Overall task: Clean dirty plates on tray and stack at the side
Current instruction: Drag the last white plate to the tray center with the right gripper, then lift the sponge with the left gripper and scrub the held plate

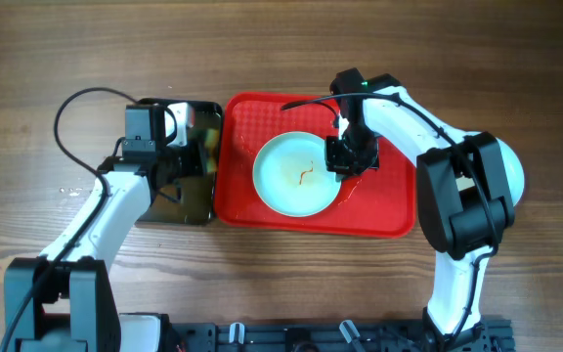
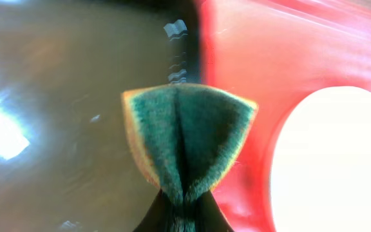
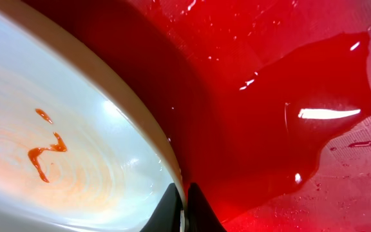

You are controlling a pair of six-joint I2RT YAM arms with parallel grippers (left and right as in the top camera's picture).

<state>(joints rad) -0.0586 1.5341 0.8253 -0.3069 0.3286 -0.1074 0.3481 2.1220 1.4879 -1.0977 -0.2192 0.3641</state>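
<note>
One pale blue plate (image 1: 296, 174) with an orange-red sauce squiggle lies on the red tray (image 1: 389, 210). My right gripper (image 1: 345, 161) is shut on the plate's right rim; in the right wrist view the rim (image 3: 134, 122) runs between the fingertips (image 3: 184, 209) and looks tilted up off the wet tray (image 3: 288, 71). My left gripper (image 1: 186, 156) is over the black tray, shut on a green sponge (image 2: 189, 138) that is folded between the fingers (image 2: 184, 209). The plate's edge shows in the left wrist view (image 2: 340, 161). Another pale blue plate is partly in view at the far right, behind my right arm.
A smaller black tray (image 1: 192, 200) holding shiny liquid sits directly left of the red tray. A puddle of water (image 3: 327, 84) lies on the red tray beside the plate. Bare wooden table (image 1: 47, 59) surrounds both trays.
</note>
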